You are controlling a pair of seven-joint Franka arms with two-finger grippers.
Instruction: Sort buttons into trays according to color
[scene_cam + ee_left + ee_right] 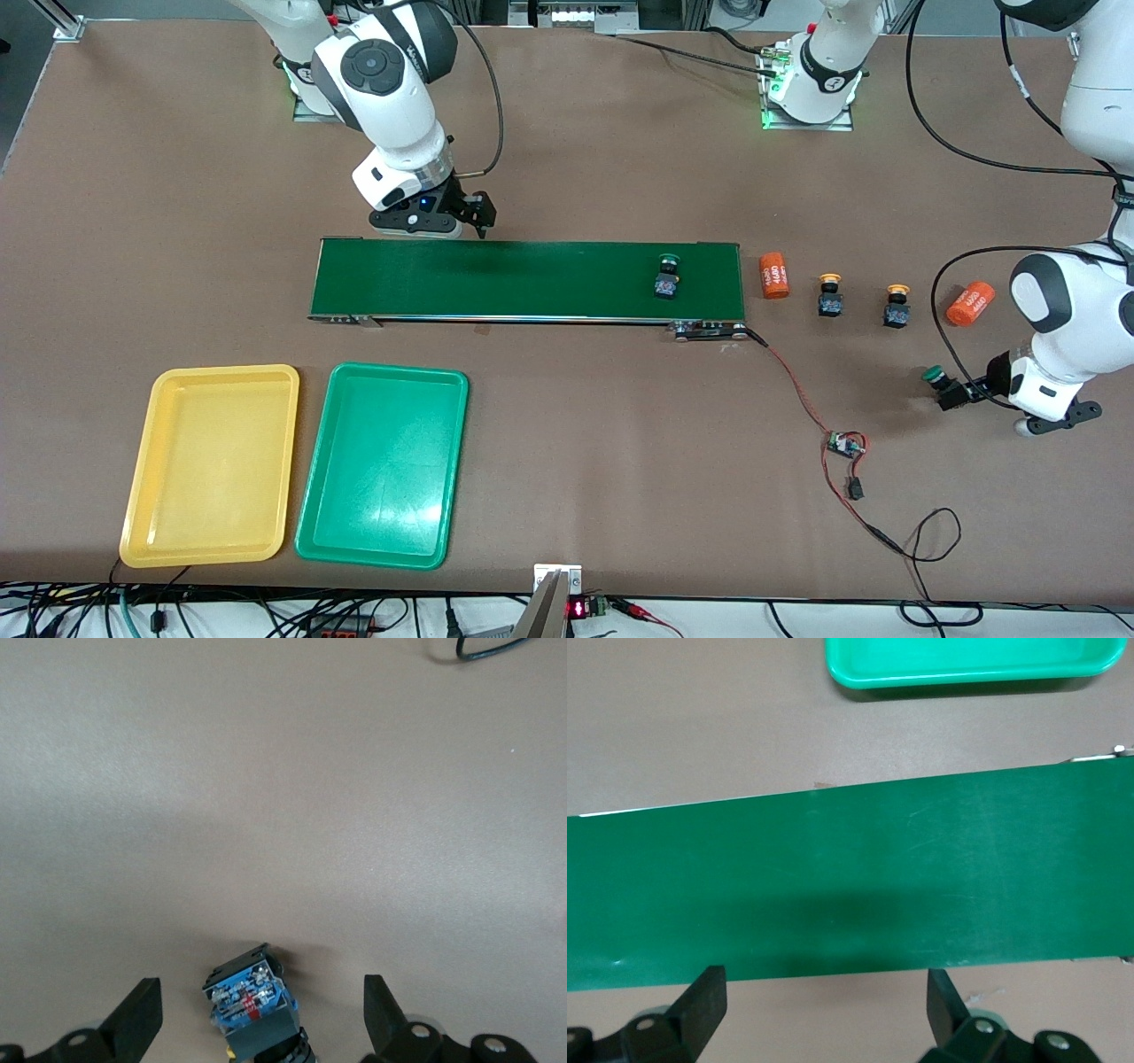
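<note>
Front view. Conveyor belt (527, 281), dark green, lying lengthwise between the arms. One green button (667, 276) rides on it at the end toward the left arm. Off that end, in a row on the table: an orange 4680 cylinder (773, 276), two yellow-orange buttons (830, 295) (897, 306), a second orange cylinder (970, 303). Second green button (935, 376) lies on its side, nearer the camera than the row, just at the left gripper (961, 392). Yellow tray (140, 505) and green tray (312, 518), side by side toward the right arm's end, hold nothing. Right gripper (465, 217) hangs at the belt's edge farther from the camera, waiting.

Left wrist view. The fallen button's blue-and-black body (248, 999) sits between the spread fingers (137, 1014), untouched by either; long axis runs along the gripper's reach. Left arm clearly the nearer; fingers released, holding nothing.

Right wrist view. Bare belt (850, 890) under the right gripper's fingers (700, 1005), which are spread wide and empty; green tray corner (966, 673) visible.
</note>
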